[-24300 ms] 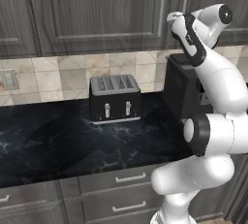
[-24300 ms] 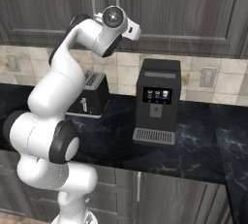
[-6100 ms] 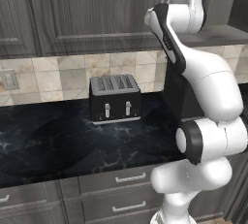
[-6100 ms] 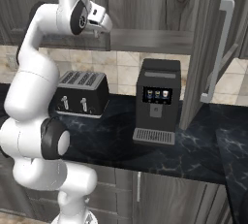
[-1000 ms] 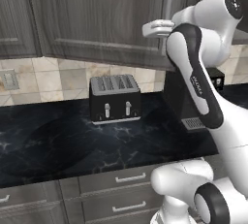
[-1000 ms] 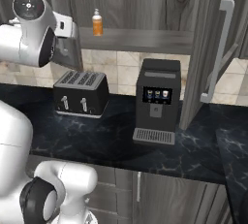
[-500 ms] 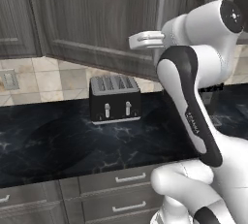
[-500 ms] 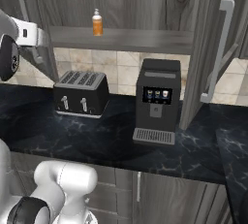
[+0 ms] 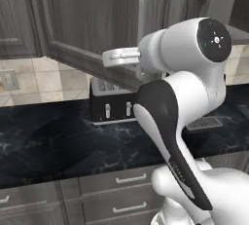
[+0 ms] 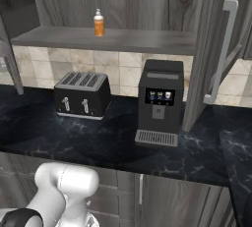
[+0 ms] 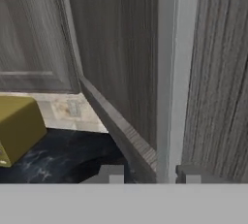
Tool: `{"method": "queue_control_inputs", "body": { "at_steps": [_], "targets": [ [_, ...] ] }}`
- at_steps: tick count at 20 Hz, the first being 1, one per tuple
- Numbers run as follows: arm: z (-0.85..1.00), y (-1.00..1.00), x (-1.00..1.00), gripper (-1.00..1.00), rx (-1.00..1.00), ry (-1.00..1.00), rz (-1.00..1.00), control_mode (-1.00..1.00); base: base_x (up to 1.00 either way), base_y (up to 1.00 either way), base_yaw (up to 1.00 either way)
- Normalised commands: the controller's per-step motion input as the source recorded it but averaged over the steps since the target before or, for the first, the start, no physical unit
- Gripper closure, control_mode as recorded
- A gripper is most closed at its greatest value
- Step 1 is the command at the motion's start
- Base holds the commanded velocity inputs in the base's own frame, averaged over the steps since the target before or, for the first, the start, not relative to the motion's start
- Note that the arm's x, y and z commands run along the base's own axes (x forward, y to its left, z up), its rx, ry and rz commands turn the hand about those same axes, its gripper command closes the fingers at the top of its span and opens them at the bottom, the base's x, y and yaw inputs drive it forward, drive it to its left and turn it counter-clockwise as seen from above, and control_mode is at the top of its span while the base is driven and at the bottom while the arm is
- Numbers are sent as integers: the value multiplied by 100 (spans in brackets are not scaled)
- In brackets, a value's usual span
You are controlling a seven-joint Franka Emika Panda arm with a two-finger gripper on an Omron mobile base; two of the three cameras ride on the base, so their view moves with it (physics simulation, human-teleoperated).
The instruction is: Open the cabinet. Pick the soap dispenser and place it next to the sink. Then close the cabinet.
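Observation:
The cabinet [image 10: 118, 5] stands open, both doors swung out. On its shelf an orange soap dispenser [image 10: 99, 23] stands upright, left of centre. My gripper [image 11: 151, 173] is at the left door [image 9: 87, 29], and that door's silver bar handle [image 11: 167, 72] runs up between the two fingertips [image 11: 112, 172], which stand open around it. In the left base view my white hand [image 9: 121, 56] reaches to the handle [image 9: 143, 19] at the door's free edge. The right door's handle [image 10: 221, 49] hangs at the far right. The sink is out of view.
A black toaster [image 10: 81, 93] and a black coffee machine [image 10: 160, 103] stand on the dark marble counter [image 10: 98, 137] under the shelf. A yellow-olive box [image 11: 17, 126] lies on the counter left of the door. Drawers [image 9: 121, 190] run below.
The hand has swung left with the left door's handle and the door now stands wider open. The arm's upper part has left the right base view.

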Motion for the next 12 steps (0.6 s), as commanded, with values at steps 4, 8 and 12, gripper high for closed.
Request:
{"method": "queue_control_inputs", "body": {
  "at_steps": [4,8,12],
  "targets": [
    [0,3,-4,100,0,0,0,-100,0,0,0],
    [0,0,0,-100,0,0,0,-100,0,0,0],
    [0,0,-1,-100,0,0,0,-100,0,0,0]
  ]
}}
